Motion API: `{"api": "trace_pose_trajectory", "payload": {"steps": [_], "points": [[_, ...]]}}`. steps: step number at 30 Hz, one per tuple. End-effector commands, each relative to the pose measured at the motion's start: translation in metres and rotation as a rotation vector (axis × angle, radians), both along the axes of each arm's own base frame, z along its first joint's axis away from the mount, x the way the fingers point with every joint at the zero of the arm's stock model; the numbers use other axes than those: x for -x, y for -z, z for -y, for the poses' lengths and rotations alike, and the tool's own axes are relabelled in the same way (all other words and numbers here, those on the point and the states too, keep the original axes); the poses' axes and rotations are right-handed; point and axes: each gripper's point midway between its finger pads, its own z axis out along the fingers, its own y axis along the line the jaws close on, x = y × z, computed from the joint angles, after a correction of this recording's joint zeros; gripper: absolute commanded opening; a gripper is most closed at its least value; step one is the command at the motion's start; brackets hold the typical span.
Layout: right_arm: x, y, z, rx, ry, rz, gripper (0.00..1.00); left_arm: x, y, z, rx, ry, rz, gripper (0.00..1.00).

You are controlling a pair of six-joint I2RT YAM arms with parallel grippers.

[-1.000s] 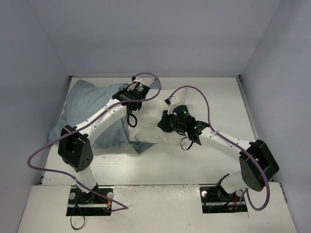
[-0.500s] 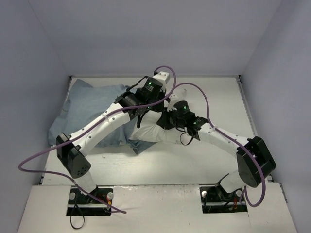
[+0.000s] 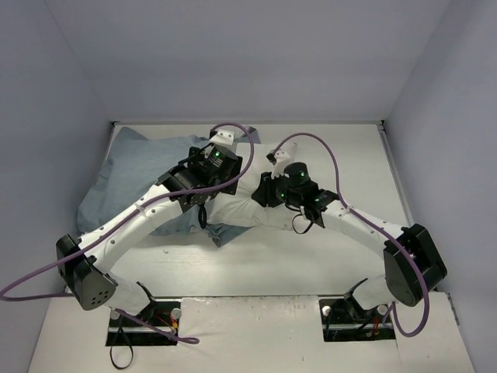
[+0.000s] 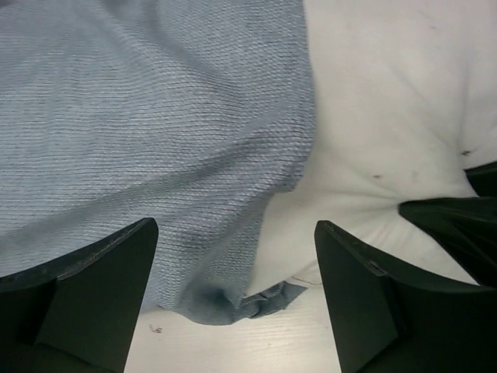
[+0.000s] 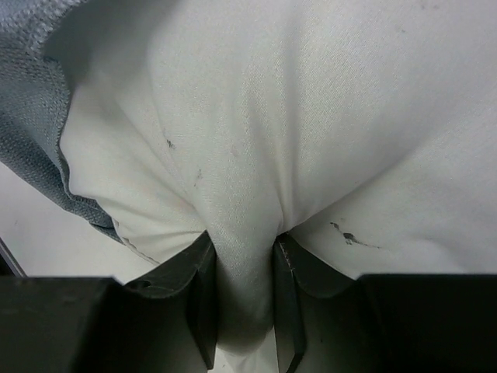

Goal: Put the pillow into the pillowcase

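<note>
The pale blue-grey pillowcase (image 3: 132, 175) lies at the back left of the table with the white pillow (image 3: 242, 211) sticking out of its right end. My left gripper (image 4: 234, 233) hangs open just above the pillowcase (image 4: 140, 116) hem, where it meets the pillow (image 4: 388, 116), and holds nothing. In the top view the left gripper (image 3: 200, 208) is over that hem. My right gripper (image 5: 242, 295) is shut on a bunched fold of the pillow (image 5: 272, 116), beside the pillowcase (image 5: 31, 116) edge. From above, the right gripper (image 3: 264, 193) sits at the middle of the pillow's exposed part.
Grey-blue walls close in the white table (image 3: 311, 256) at the back and on both sides. Purple cables (image 3: 311, 144) loop over both arms. The right gripper's dark fingers (image 4: 458, 225) show at the right edge of the left wrist view.
My left gripper has opened and let go of the pillowcase, and its wrist has swung back leftward. The right gripper keeps its hold on the pillow and has shifted slightly.
</note>
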Motion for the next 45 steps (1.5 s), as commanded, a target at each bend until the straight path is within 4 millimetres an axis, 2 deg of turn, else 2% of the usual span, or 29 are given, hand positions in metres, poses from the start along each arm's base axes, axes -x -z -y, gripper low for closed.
{"api": "trace_pose_trajectory", "payload": {"steps": [1,5,8,11,15,20,21,27,29,31,32,33,34,35,36,37,38,40,41,43,45], "points": [[-0.006,-0.025,-0.001,-0.042,-0.018,0.085,0.25,-0.009,-0.013,-0.022,-0.082,-0.083,0.088,0.79],[-0.006,-0.023,-0.003,-0.044,-0.025,0.078,0.26,-0.022,0.009,-0.017,-0.149,-0.112,0.061,0.79],[-0.006,-0.024,-0.004,-0.048,-0.028,0.075,0.26,-0.030,0.014,-0.008,-0.148,-0.124,0.055,0.79],[-0.004,-0.022,-0.005,-0.052,-0.033,0.067,0.26,-0.037,0.017,-0.013,-0.185,-0.163,0.068,0.79],[-0.002,-0.022,-0.005,-0.057,-0.035,0.062,0.26,-0.047,0.011,-0.039,-0.244,-0.262,0.109,0.79],[0.001,-0.023,-0.003,-0.057,-0.034,0.066,0.26,-0.048,0.015,-0.070,-0.216,-0.346,0.095,0.79],[0.001,-0.022,-0.002,-0.054,-0.035,0.067,0.26,-0.048,0.021,-0.079,-0.228,-0.363,0.082,0.79],[0.001,-0.021,-0.003,-0.054,-0.040,0.064,0.27,-0.046,0.037,-0.092,-0.233,-0.382,0.035,0.79],[0.000,-0.021,-0.002,-0.049,-0.035,0.070,0.31,-0.043,0.044,-0.093,-0.216,-0.373,0.012,0.67],[0.000,-0.020,-0.001,-0.043,-0.032,0.074,0.38,-0.040,0.047,-0.094,-0.198,-0.365,-0.006,0.24],[-0.001,-0.020,0.000,-0.041,-0.030,0.076,0.40,-0.039,0.049,-0.090,-0.181,-0.348,-0.021,0.05],[0.000,-0.020,-0.001,-0.041,-0.034,0.074,0.44,-0.037,0.050,-0.087,-0.165,-0.333,-0.032,0.00],[-0.002,-0.019,-0.003,-0.043,-0.040,0.072,0.44,-0.035,0.047,-0.080,-0.125,-0.311,-0.034,0.00],[-0.001,-0.019,-0.006,-0.047,-0.052,0.067,0.42,-0.030,0.048,-0.062,-0.053,-0.247,-0.074,0.00],[-0.001,-0.020,-0.010,-0.056,-0.066,0.064,0.05,-0.027,0.046,-0.047,0.004,-0.207,-0.091,0.00],[0.000,-0.018,-0.016,-0.070,-0.094,0.044,0.00,-0.026,0.042,-0.027,0.063,-0.150,-0.106,0.00],[-0.005,-0.032,-0.026,-0.112,-0.119,0.065,0.00,-0.016,0.025,0.013,0.167,-0.031,-0.126,0.00],[-0.007,-0.049,-0.045,-0.175,-0.179,0.072,0.00,-0.009,0.003,0.058,0.277,0.077,-0.143,0.00],[-0.013,-0.076,-0.055,-0.231,-0.186,0.100,0.00,0.002,-0.029,0.089,0.385,0.188,-0.145,0.00],[-0.012,-0.115,-0.066,-0.306,-0.215,0.160,0.00,0.007,-0.064,0.111,0.500,0.271,-0.126,0.00],[-0.013,-0.148,-0.071,-0.352,-0.216,0.247,0.00,0.018,-0.101,0.119,0.580,0.343,-0.101,0.00]]}}
